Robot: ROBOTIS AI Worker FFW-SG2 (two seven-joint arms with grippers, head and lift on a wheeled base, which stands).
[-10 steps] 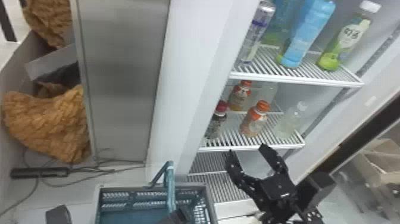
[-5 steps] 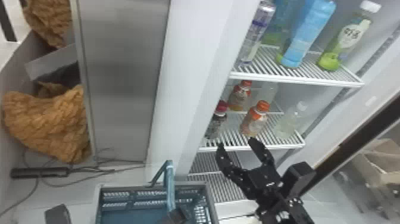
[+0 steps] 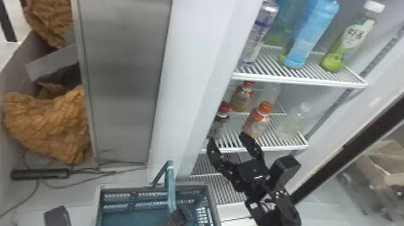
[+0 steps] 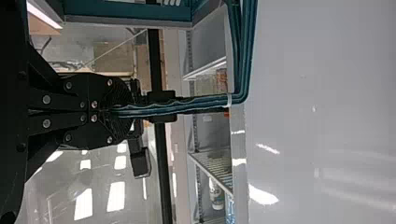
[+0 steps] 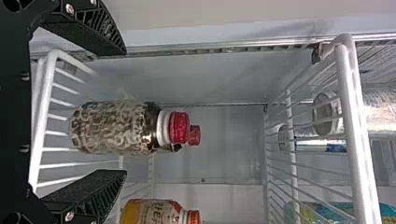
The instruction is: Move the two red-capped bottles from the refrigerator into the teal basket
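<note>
The front red-capped bottle [image 3: 221, 120] stands at the left of the refrigerator's middle shelf. My right gripper [image 3: 228, 138] is open just before it; in the right wrist view this bottle [image 5: 109, 127] lies between and beyond the spread fingers of the gripper [image 5: 124, 112], apparently untouched. Behind it shows a second red cap [image 5: 195, 135], its bottle mostly hidden. At the bottom of the head view, my left gripper [image 3: 178, 218] holds the handle of the teal basket [image 3: 99, 204]. The left wrist view has the gripper [image 4: 123, 111] shut on that basket handle [image 4: 201, 100].
Orange-capped bottles [image 3: 257, 121] and a clear bottle [image 3: 291, 123] share the middle shelf [image 3: 270, 148]. Taller bottles stand on the shelf above [image 3: 300, 80]. The refrigerator's left wall edge [image 3: 195, 120] rises close beside the red-capped bottle, and a dark frame [image 3: 345, 150] runs at the right.
My right gripper has moved left and up in the head view, closer to the front red-capped bottle, staying open. The basket and left gripper have hardly moved.
</note>
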